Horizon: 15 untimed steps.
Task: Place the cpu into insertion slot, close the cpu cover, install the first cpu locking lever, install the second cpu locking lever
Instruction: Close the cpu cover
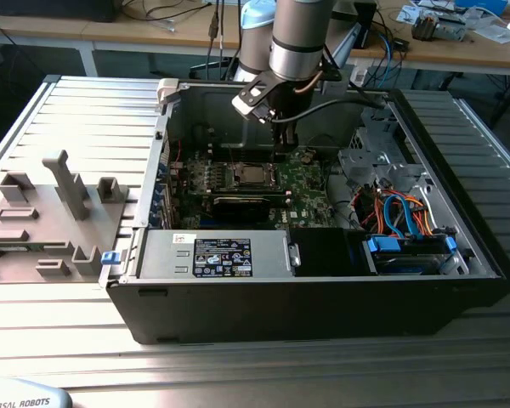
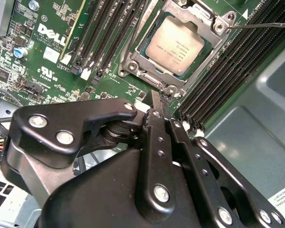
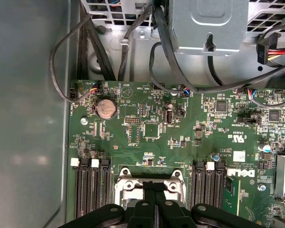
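When looking past the near wall of the case (image 1: 306,314), finds the chip (image 1: 253,176) seated in the socket (image 2: 133,66) mid-board, the silver cover (image 2: 199,12) lying shut over its edges. Just beyond, toward the exterior view's right, meets the gripper (image 1: 285,144) clenched, tips pressed together at one socket corner, a thin lever (image 2: 261,24) jutting from another.
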Available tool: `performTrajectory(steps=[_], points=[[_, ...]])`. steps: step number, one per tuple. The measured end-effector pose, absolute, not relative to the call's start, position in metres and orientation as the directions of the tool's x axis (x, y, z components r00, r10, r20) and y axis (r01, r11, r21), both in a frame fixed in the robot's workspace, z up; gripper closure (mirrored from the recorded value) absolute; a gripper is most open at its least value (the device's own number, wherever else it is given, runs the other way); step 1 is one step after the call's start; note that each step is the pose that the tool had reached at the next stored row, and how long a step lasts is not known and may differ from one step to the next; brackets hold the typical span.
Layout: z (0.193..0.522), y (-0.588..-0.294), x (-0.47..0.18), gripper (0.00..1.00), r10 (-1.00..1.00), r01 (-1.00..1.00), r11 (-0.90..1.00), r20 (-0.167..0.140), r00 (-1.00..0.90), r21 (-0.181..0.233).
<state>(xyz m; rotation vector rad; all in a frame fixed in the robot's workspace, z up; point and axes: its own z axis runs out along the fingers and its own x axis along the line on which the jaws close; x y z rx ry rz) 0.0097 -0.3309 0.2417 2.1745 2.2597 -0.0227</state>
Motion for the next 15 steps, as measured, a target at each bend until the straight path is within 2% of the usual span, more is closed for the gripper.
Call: performTrajectory(steps=[15], points=[[0.2379, -0.3310, 0.0084, 0.89, 0.999, 0.999, 0.038, -0.014, -0.038, -0.007]])
